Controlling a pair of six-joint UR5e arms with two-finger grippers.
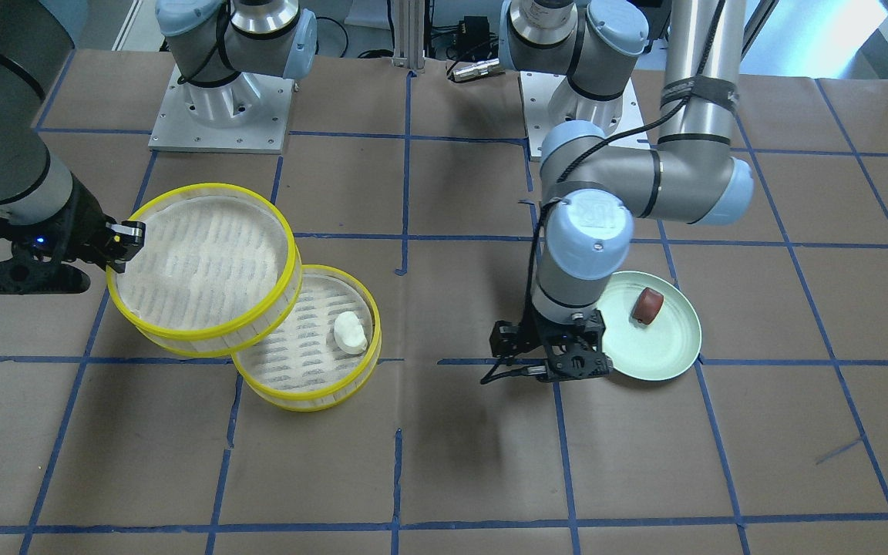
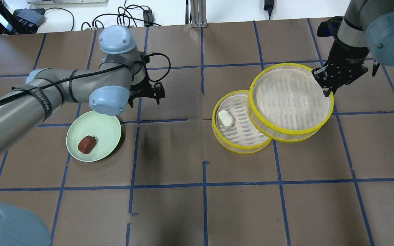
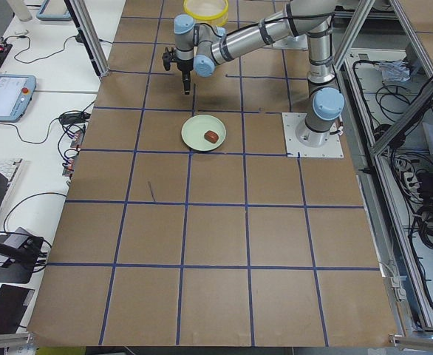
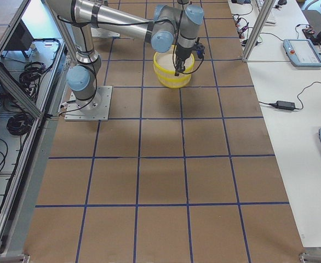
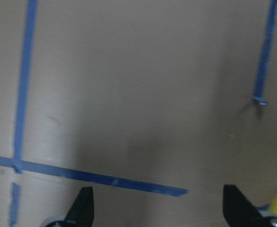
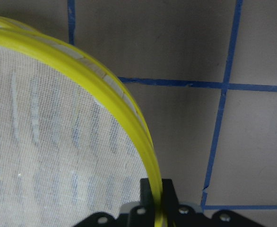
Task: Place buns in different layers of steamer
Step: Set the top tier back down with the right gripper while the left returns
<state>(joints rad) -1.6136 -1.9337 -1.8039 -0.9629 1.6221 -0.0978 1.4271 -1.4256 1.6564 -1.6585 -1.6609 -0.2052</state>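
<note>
Halfway: white bun (image 2: 225, 119) in lower layer (image 2: 241, 133); my right end effector (image 2: 324, 86) pinches upper layer (image 2: 291, 99); left end effector (image 2: 158, 94) gapes empty; brown bun (image 2: 87, 144) unplaced.

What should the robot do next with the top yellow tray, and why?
Probably the right claw, gripping the top tray by its rim, should slide it squarely over the bottom tray. It covers that only partly now, and the white bun already lies inside the bottom one.
</note>
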